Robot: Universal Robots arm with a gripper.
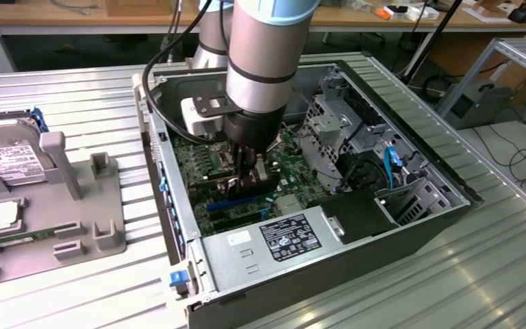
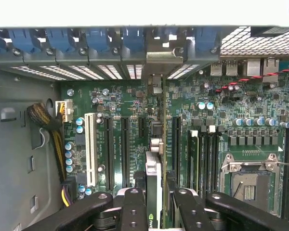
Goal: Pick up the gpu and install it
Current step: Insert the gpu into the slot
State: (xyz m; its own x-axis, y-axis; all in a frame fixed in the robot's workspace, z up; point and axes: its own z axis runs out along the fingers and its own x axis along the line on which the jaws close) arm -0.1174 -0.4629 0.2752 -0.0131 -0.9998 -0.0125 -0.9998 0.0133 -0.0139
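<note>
Your pincer [image 2: 154, 202] is clamped on the gpu [image 2: 153, 178], held edge-on and upright so its lower edge can meet a motherboard [image 2: 221, 120] slot; its bracket points toward the rear slot covers [image 2: 111, 41] at twelve o'clock. It seems not yet seated.

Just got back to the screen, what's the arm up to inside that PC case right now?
The gripper is reaching down into the open computer case and holding the gpu edge-on between its fingers, right over the motherboard. In the wrist view the card runs in line with the expansion slots, its metal bracket end toward the rear slot openings. Whether it is fully seated I cannot tell. A hard drive sits in the grey holder at the exterior view's left.
</note>
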